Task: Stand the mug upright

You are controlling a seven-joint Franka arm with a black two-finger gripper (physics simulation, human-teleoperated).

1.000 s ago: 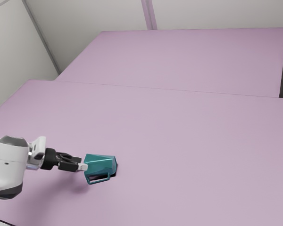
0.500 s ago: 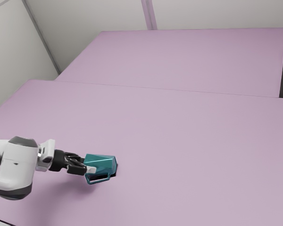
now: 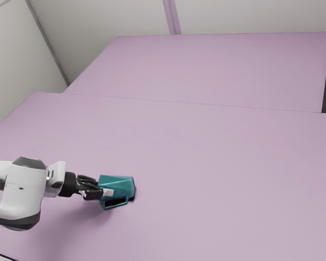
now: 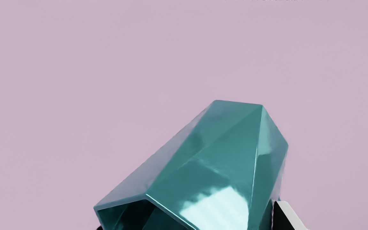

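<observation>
The teal mug (image 3: 120, 184) lies on its side on the pink table, its mouth toward my hand and its base toward the exterior view's right. Its handle (image 3: 116, 205) shows along the side nearer the exterior camera. My gripper (image 3: 105, 192) is at the mouth end, shut on the mug. In the wrist view, the faceted mug (image 4: 216, 150) stands between the two fingers of the gripper (image 4: 188, 219); one pale fingertip presses its side, and a dark bit of the other peeks out by the rim, mostly hidden behind the mug.
The pink tabletop (image 3: 206, 163) stretches away from the mug toward the exterior view's right. Beyond it is another pink surface (image 3: 223, 70), with pale walls (image 3: 98, 27) behind.
My hand has moved toward the exterior view's right, and the fingers have come together on the mug. The mug has rolled slightly, its handle shifting up a little in the exterior view.
</observation>
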